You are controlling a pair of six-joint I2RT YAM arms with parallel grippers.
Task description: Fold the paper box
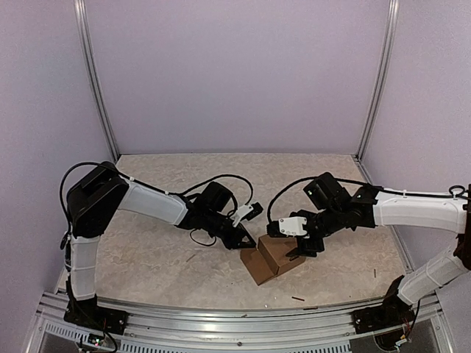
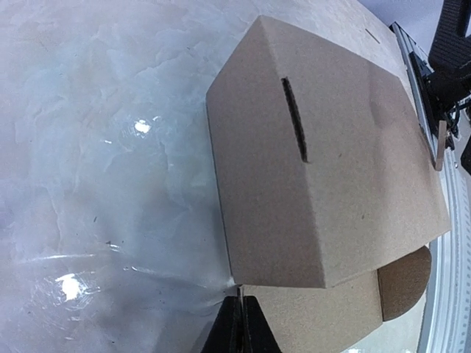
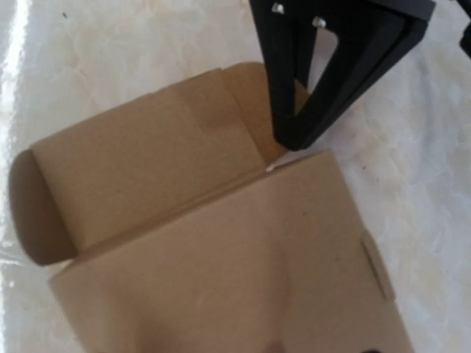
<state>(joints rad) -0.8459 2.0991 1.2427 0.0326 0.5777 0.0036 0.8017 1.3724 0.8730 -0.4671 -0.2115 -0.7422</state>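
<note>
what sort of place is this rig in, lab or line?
Probably a lab test cell, not a production line: plain walls on aluminium posts enclose a marble-patterned table, with a part-folded paper box as the workpiece.

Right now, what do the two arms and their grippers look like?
The left arm and right arm have white links between black joints, with thin black cables looping outside. The left gripper and right gripper each pair a white block with black tapered fingers.

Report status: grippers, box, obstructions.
Left gripper shut, at box flap edge. Right gripper over box, jaws part open. Box part-folded, one flap out flat. Scrap nearby, clear of it.
</note>
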